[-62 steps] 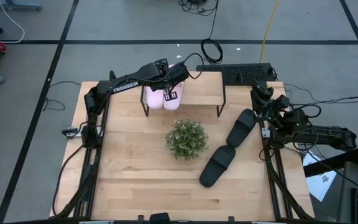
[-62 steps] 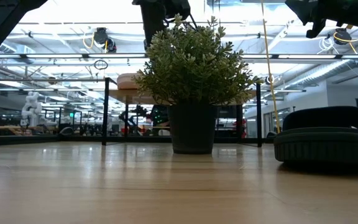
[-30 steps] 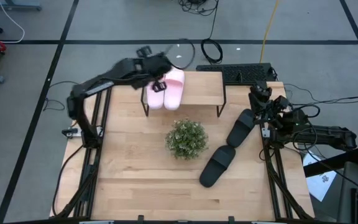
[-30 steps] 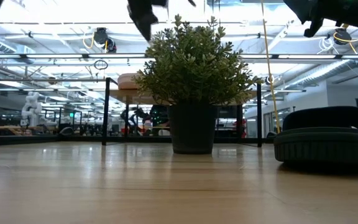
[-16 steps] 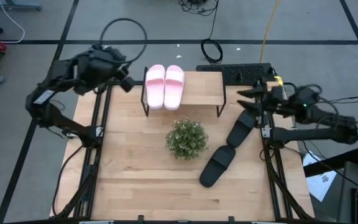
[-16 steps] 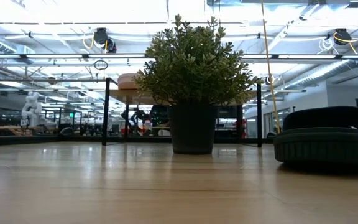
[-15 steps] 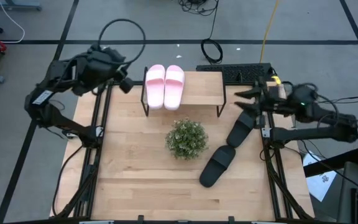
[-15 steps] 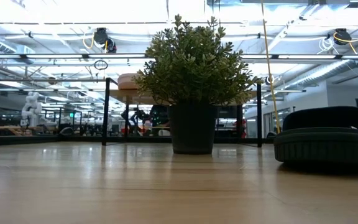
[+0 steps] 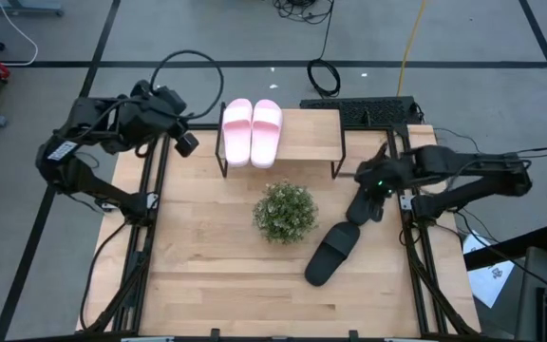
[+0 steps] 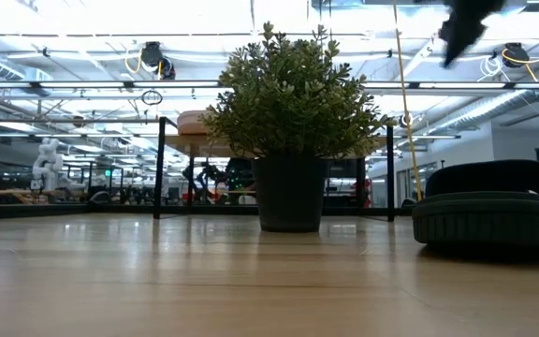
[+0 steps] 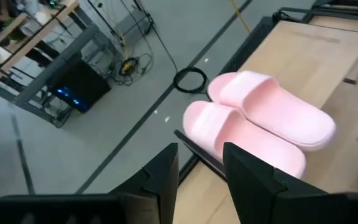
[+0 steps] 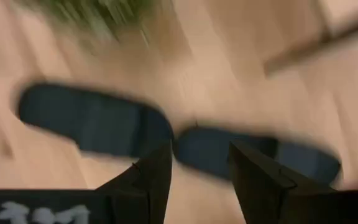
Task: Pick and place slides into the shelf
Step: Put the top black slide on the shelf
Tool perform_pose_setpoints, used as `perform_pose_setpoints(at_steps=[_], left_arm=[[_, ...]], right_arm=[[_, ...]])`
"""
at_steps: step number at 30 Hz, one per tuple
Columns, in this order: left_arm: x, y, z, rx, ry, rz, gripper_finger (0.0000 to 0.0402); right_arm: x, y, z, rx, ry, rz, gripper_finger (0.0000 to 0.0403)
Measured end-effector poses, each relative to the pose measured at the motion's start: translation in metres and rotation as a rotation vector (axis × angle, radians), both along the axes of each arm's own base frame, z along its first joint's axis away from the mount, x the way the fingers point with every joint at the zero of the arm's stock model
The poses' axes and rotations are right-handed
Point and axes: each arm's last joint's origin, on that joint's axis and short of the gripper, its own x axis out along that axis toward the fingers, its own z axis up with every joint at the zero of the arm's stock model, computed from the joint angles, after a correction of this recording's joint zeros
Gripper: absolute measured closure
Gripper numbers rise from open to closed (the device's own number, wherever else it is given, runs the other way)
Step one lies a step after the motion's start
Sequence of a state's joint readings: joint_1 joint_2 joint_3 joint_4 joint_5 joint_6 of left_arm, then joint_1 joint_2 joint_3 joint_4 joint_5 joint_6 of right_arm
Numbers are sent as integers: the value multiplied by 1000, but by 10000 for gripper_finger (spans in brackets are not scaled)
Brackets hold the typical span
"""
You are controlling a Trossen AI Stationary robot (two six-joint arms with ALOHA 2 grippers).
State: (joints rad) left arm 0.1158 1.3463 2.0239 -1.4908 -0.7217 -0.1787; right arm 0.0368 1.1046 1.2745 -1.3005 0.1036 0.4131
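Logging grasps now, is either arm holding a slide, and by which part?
Nothing is held. The left gripper is empty beside the shelf; the right gripper is open above the black slides.

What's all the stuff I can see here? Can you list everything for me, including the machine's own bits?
Pink slides: two, pale pink, side by side on the left end of the shelf top.
Black slides: two, black, on the table right of the plant, one nearer the shelf, one nearer the front.
Shelf: one, light wood top on black legs, at the table's far edge.
Plant: one, green in a dark pot, mid-table.
Table: one, light wood.
Keyboard: one, black, behind the shelf.
Cables: black and yellow, on the grey floor.
Left gripper: black, open, empty, off the table's left far corner.
Right gripper: black, open, empty, over the black slide nearer the shelf.
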Motion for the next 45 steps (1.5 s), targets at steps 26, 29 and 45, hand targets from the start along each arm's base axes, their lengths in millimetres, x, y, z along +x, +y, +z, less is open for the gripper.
perform_pose_setpoints(at_steps=[26,29,45], left_arm=[[1,1,0,39,45,-12,268],[1,1,0,39,45,-12,268],[1,1,0,38,44,-11,268]], right_arm=[[-16,-1,-97,-125,403,-222,255],[-16,-1,-99,-123,398,-220,255],[-23,-2,-128,-153,432,-237,255]])
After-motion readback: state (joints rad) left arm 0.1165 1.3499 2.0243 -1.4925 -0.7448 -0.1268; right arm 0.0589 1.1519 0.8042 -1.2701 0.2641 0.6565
